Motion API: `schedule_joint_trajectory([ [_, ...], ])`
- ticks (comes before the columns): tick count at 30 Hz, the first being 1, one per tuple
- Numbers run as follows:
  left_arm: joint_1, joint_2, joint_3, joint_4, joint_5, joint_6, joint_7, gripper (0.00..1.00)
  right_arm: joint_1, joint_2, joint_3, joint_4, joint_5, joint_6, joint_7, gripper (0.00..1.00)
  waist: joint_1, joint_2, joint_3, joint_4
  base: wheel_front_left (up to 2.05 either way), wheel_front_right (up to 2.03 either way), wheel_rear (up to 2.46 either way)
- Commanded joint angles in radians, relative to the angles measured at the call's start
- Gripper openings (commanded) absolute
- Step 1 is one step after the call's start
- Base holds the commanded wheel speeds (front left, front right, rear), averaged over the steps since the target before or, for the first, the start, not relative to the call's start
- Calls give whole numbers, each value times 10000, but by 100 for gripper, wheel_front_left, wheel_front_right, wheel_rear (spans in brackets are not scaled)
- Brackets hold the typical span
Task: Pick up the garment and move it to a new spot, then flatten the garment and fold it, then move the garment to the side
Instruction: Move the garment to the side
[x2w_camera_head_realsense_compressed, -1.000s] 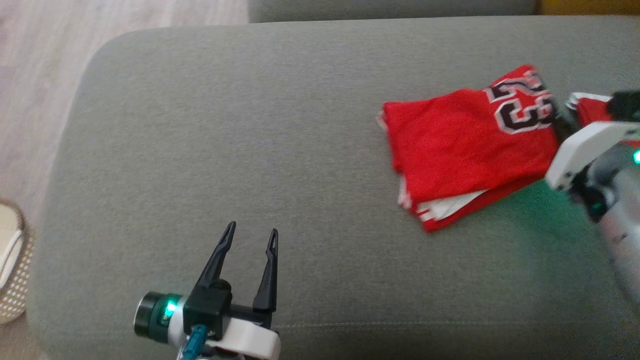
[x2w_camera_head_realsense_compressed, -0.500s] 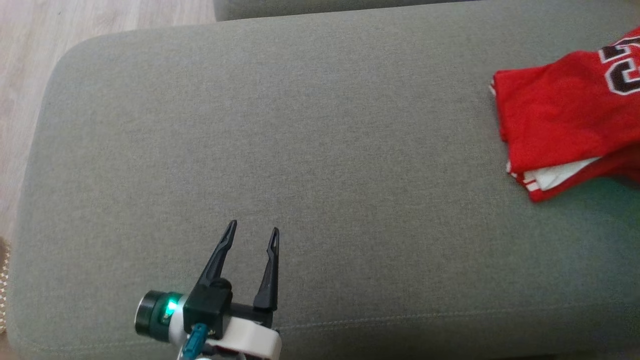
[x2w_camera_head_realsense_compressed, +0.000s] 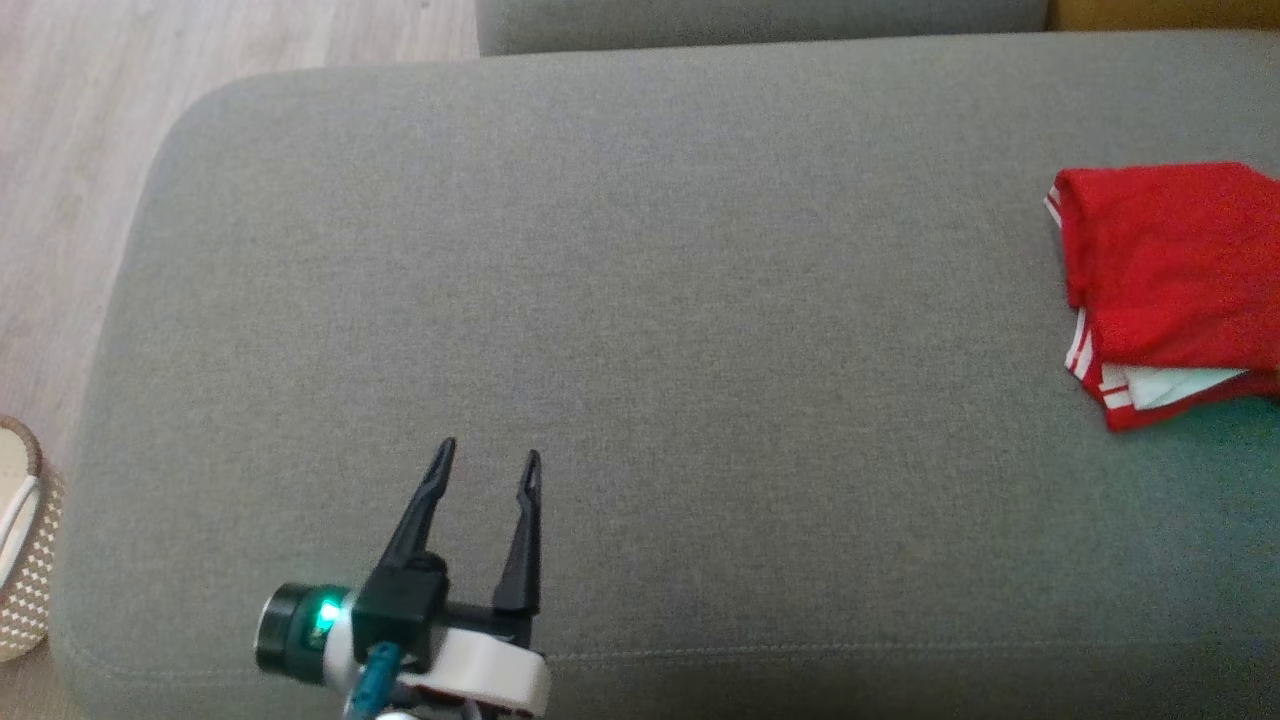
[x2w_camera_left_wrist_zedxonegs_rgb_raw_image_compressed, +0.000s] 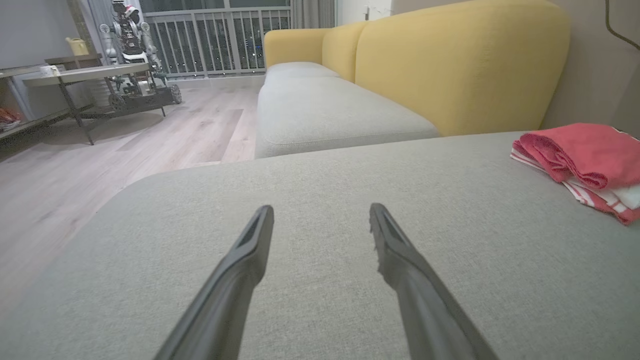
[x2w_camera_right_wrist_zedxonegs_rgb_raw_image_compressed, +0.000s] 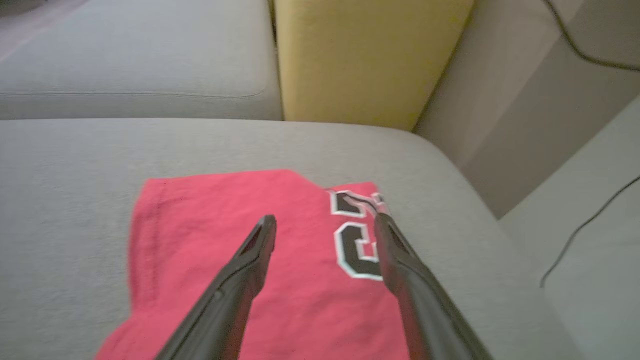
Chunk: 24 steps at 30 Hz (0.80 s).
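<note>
Woven basket (x2w_camera_head_realsense_compressed: 25, 590) at far left, off the sofa seat (x2w_camera_head_realsense_compressed: 640, 300); contents indistinct. Left end effector (x2w_camera_head_realsense_compressed: 487, 452) near the seat's front edge, fingers apart, empty. Folded garment (x2w_camera_head_realsense_compressed: 1170, 270) has shifted to the seat's right edge. Right end effector (x2w_camera_right_wrist_zedxonegs_rgb_raw_image_compressed: 325, 218) hovers over it, fingers apart, so the sideways move is apparently complete.

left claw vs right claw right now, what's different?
The left claw hovers over bare grey cushion; the right claw points at the folded red garment. The left claw is well apart from the garment, which lies far off to its right; the right claw has it directly ahead, between its fingers in the right wrist view. Shared: both are open and hold nothing.
</note>
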Motion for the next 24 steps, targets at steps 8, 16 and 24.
schedule_joint_trajectory([
  [8,113,-78,1023,-549,-802,268,-122,100,2053,2596,-613,-1757,-438,-6,-782,100,0,0,-441,42,0,0,0],
  [16,254,-82,1500,-848,-1146,507,-122,100,6198,4945,-1614,-8274,-1600,-6,-789,100,0,0,-790,-244,0,0,0],
  [24,562,-68,1633,-847,-857,225,-122,100,8667,5073,-1659,-12030,-1577,-6,-790,100,0,0,-1133,-270,0,0,0],
])
